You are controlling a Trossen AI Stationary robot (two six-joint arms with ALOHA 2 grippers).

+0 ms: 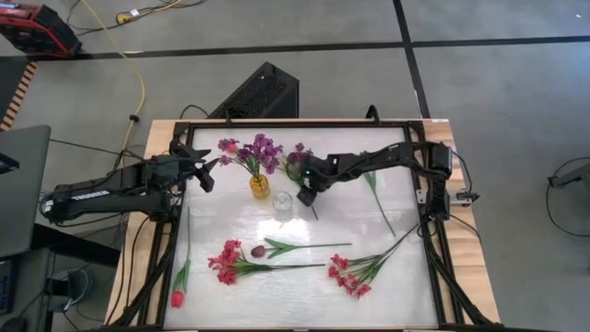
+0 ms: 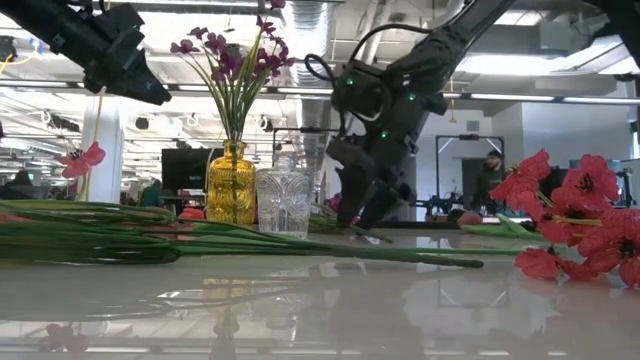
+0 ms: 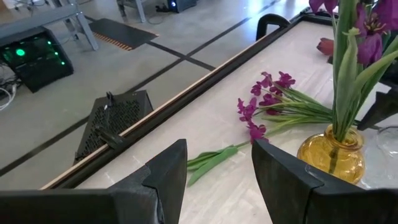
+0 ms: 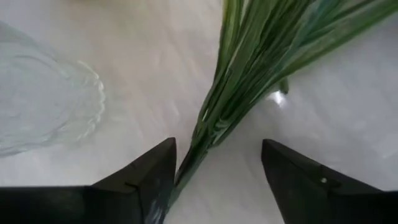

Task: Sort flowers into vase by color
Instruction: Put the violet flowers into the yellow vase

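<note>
A yellow vase [image 1: 260,185] at the table's middle back holds purple sprays [image 1: 266,150]. Beside it stands a clear glass vase [image 1: 282,204]. Another purple spray [image 1: 297,160] lies on the table, its green stem [image 4: 214,118] running toward the near edge. My right gripper [image 1: 305,196] points steeply down over that stem, open, one finger on each side of it [image 4: 217,180]; the stem runs close along one finger. My left gripper [image 1: 210,171] hangs open above the table left of the yellow vase, holding nothing.
On the near half lie a red tulip [image 1: 177,297], two red-pink sprays [image 1: 226,262] [image 1: 348,275] and a maroon tulip [image 1: 259,251] with its long stem. One more green stem [image 1: 378,198] lies under the right arm. A black frame [image 1: 426,231] edges the table.
</note>
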